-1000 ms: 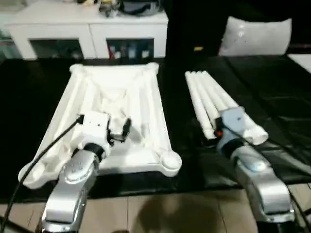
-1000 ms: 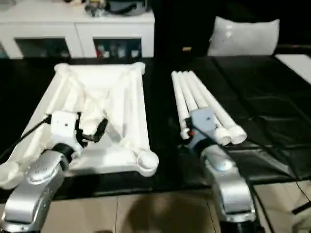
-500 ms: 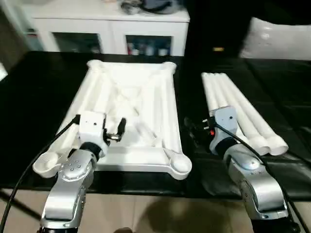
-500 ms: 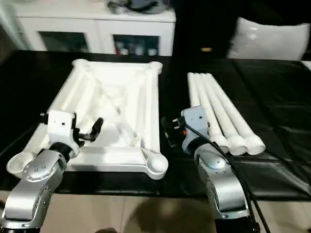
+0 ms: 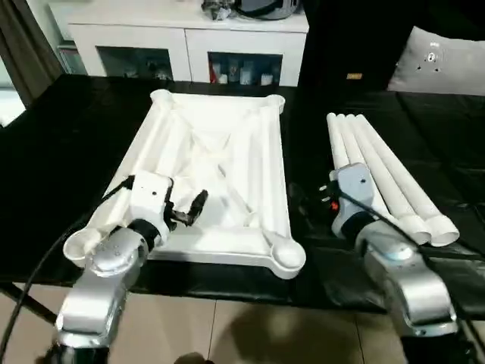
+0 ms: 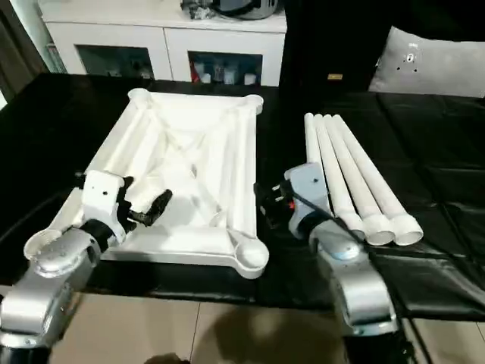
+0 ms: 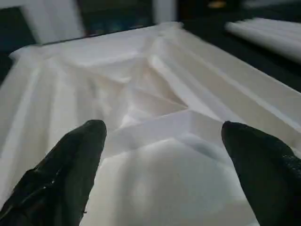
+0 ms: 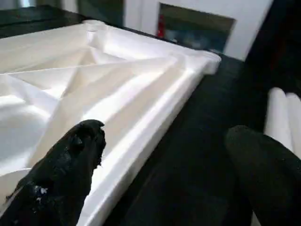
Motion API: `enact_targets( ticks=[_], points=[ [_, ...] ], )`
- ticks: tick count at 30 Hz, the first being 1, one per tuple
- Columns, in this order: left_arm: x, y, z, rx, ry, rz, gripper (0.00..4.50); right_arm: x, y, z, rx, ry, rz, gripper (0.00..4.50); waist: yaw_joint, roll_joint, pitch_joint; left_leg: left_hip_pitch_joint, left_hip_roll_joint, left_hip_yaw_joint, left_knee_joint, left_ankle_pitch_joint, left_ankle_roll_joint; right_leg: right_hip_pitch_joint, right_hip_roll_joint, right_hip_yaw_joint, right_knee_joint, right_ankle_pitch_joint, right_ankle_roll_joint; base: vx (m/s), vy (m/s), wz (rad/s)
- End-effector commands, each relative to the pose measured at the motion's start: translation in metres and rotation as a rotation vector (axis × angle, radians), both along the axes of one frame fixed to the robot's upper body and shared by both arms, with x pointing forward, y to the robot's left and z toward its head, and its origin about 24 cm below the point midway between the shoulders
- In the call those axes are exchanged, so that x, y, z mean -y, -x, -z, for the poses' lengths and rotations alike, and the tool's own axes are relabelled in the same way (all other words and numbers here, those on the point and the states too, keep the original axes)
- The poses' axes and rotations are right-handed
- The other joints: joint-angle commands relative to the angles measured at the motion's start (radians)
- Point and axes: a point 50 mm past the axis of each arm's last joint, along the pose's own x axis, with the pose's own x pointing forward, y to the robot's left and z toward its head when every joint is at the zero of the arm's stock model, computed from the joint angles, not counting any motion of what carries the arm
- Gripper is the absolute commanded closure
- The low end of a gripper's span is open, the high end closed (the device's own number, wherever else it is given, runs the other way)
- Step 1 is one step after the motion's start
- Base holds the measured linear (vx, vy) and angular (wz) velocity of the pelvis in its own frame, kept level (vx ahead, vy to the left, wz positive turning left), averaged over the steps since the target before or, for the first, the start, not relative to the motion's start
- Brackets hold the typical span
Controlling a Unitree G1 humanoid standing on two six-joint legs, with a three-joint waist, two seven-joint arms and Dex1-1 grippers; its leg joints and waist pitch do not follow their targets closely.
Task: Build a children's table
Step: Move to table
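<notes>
No writing or label can be read on anything here. The children's table top (image 5: 220, 174) lies upside down on a black tabletop (image 5: 68, 144), its moulded white plastic showing crossed ribs and a rounded socket at each corner. The left claw (image 7: 160, 141) hovers over its near end, fingers (image 7: 70, 165) spread wide apart and holding nothing. The right claw (image 8: 164, 155) hangs above the dark strip between the top's long edge and the four legs (image 5: 383, 171), its fingers also parted and empty. The legs are smooth, round, tapered white tubes lying side by side, touching, just beyond and outboard of the right claw. Past both claws stand a white cabinet (image 5: 182, 45) with glass doors and a grey cushion (image 5: 447, 53).
</notes>
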Motion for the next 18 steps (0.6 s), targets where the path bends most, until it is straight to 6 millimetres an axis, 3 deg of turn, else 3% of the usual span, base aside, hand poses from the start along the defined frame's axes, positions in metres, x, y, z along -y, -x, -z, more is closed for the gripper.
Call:
enact_targets(
  ticks=[1,2,8,9,11,15,18],
  points=[
    [0.001,-0.003,-0.002,-0.008,-0.032,0.124,0.07,-0.005,0.001,-0.003,0.003,0.000,-0.119,0.00,0.002,0.011,-0.045,0.018,0.107,-0.039,-0.076,-0.210,0.058,0.038,-0.152,0.090,-0.104,-0.145,-0.082,0.000,0.000,0.00],
    [0.000,-0.003,-0.003,-0.012,-0.038,0.148,0.07,-0.005,0.002,-0.003,0.005,0.008,-0.142,0.00,0.002,0.015,-0.047,0.021,0.110,-0.041,-0.079,-0.224,0.050,0.038,-0.153,0.089,-0.099,-0.128,-0.091,0.000,0.000,0.00],
    [0.004,-0.005,-0.008,-0.023,-0.113,0.404,0.07,-0.004,0.006,-0.005,0.003,0.019,-0.299,0.00,0.006,0.010,-0.052,0.019,0.109,-0.028,-0.078,-0.192,0.063,0.040,-0.163,0.087,-0.090,-0.040,-0.133,0.000,0.000,0.00],
    [0.005,-0.004,-0.008,-0.036,-0.133,0.472,0.07,-0.004,0.007,-0.005,0.006,0.028,-0.331,0.00,0.010,0.007,-0.052,0.020,0.106,-0.025,-0.077,-0.194,0.073,0.039,-0.164,0.088,-0.095,-0.055,-0.125,0.000,0.000,0.00],
    [0.006,-0.003,-0.007,-0.053,-0.178,0.584,0.07,-0.003,0.008,-0.006,0.004,0.037,-0.385,0.00,0.010,0.013,-0.053,0.019,0.109,-0.023,-0.077,-0.189,0.073,0.038,-0.163,0.087,-0.090,-0.054,-0.121,0.000,0.000,0.00],
    [0.007,0.002,-0.006,-0.128,-0.185,0.737,0.43,0.001,0.007,-0.005,0.002,0.060,-0.406,0.00,0.013,0.005,-0.052,0.020,0.109,-0.019,-0.080,-0.196,0.072,0.038,-0.169,0.086,-0.090,-0.076,-0.135,0.000,0.000,0.00],
    [0.011,0.006,-0.004,-0.174,-0.183,0.816,0.62,0.003,0.008,-0.004,-0.010,0.059,-0.414,0.00,0.016,0.011,-0.053,0.020,0.109,-0.018,-0.077,-0.192,0.070,0.037,-0.169,0.086,-0.091,-0.093,-0.140,0.000,0.000,0.00]
  ],
)
